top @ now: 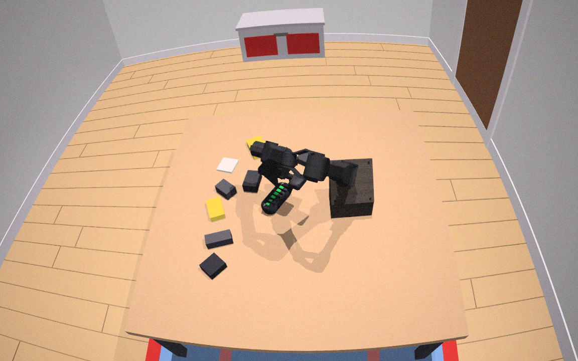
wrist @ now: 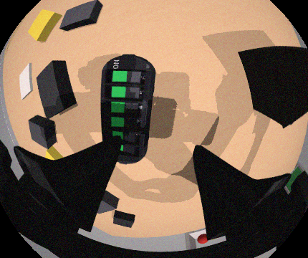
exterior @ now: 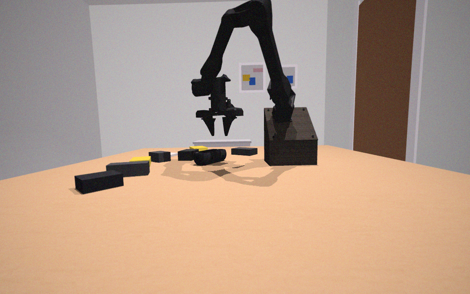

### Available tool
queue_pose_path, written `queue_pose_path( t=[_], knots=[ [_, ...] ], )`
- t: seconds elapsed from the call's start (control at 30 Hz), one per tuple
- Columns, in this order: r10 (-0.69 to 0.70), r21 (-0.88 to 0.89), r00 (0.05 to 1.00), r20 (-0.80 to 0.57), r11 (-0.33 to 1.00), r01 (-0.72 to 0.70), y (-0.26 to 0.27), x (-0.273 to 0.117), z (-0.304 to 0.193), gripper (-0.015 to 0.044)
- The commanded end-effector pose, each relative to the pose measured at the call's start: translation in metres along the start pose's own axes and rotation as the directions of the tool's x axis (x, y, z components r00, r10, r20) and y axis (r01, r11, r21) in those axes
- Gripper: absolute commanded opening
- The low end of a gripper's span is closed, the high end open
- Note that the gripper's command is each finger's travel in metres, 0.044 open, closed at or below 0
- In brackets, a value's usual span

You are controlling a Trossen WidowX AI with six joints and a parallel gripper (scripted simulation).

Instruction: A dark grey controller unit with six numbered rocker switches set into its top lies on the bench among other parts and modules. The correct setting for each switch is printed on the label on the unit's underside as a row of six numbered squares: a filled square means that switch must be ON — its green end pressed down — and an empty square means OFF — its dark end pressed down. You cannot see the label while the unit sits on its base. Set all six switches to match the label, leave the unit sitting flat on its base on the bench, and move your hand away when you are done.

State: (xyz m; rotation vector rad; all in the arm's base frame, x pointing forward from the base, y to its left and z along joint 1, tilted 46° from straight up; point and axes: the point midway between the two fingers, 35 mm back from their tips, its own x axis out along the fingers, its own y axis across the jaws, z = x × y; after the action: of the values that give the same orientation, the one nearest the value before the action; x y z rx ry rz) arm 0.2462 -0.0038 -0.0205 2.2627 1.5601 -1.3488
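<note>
The dark controller unit (top: 276, 198) (exterior: 209, 157) (wrist: 129, 116) sits on the bench with its switches facing up, so its label is hidden. "ON" is printed near its far end in the wrist view. There the two far switches show brighter green ends than the others, and the two nearest are partly hidden by the left finger. My gripper (exterior: 219, 134) (wrist: 157, 145) is open and empty, pointing down above the unit. In the wrist view the left fingertip overlaps the unit's near end, and the right fingertip lies over bench beside it.
Dark blocks (top: 251, 180) (top: 226, 188) (top: 219, 238) (top: 212, 265), a yellow block (top: 215, 208) and a white tile (top: 227, 164) lie left of the unit. Another yellow block (top: 255, 140) is partly behind the arm. The arm's base box (top: 351, 193) (exterior: 290, 152) stands at the right.
</note>
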Motion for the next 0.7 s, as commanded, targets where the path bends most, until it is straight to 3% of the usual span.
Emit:
queue_pose_path(
  t=[0.0,0.3,0.6,0.67],
  knots=[
    [0.004,-0.008,1.000,0.003,1.000,-0.004,0.0018,-0.0020,-0.0007,0.0236],
    [0.004,-0.008,1.000,0.003,1.000,-0.004,0.0018,-0.0020,-0.0007,0.0000],
    [0.004,-0.008,1.000,0.003,1.000,-0.004,0.0018,-0.0020,-0.0007,0.0000],
    [0.001,-0.002,1.000,0.000,1.000,-0.001,0.0006,-0.0012,-0.0004,0.0053]
  ],
)
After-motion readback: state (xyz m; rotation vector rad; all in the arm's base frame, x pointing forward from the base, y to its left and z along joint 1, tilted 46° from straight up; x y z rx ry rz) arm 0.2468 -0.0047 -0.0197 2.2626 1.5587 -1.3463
